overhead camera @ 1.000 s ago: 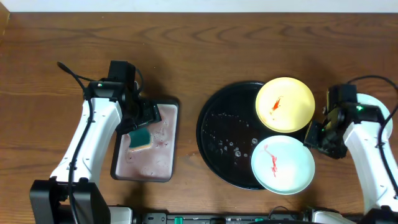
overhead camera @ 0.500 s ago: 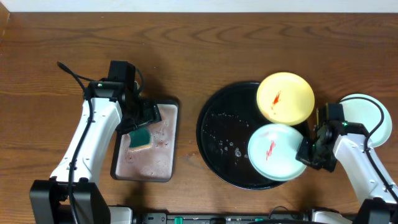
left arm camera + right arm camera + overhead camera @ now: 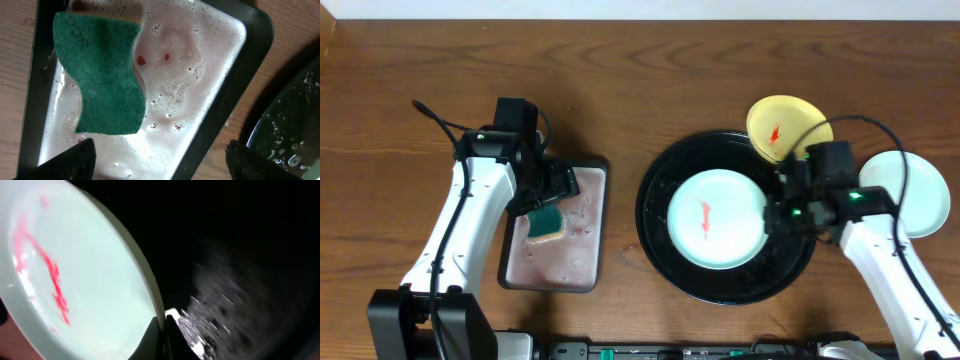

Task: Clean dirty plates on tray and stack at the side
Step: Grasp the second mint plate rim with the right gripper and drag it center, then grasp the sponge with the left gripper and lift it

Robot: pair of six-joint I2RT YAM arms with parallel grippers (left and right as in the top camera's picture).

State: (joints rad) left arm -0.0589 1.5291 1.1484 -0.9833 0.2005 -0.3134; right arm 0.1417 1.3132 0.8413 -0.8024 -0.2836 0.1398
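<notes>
In the overhead view, the left claw (image 3: 552,190) is hanging over a dark-rimmed rectangular pan (image 3: 585,250) on the left of the brown tabletop (image 3: 620,80). A green sponge (image 3: 546,223) is lying in the pan's pinkish water just below the claw. On the right, the black tray (image 3: 720,285) is carrying a pale blue-green plate (image 3: 720,240) near its centre, with a short red smear showing on its face. The right claw (image 3: 775,213) is meeting that plate at its right rim. A yellow plate (image 3: 782,125) with a red smear is sitting tilted at the tray's far right rim. Another pale plate (image 3: 918,180) is lying on the tabletop to the right of the tray, partly under the right arm.

In the left wrist view, the left claw (image 3: 160,165) is standing wide open, with its two dark fingertips showing in the bottom corners and nothing between them. The sponge (image 3: 105,80) is lying flat in the foamy water, apart from both tips, with two small red specks floating just beside it. The dark rim of the pan (image 3: 250,55) is running down the right, and the wet tray (image 3: 295,130) is showing in the corner.

In the right wrist view, the right claw (image 3: 164,330) is pinching the rim of the smeared pale plate (image 3: 75,280), with the fingers closed tight on its edge. The tray (image 3: 240,255) is glinting wet behind it.
</notes>
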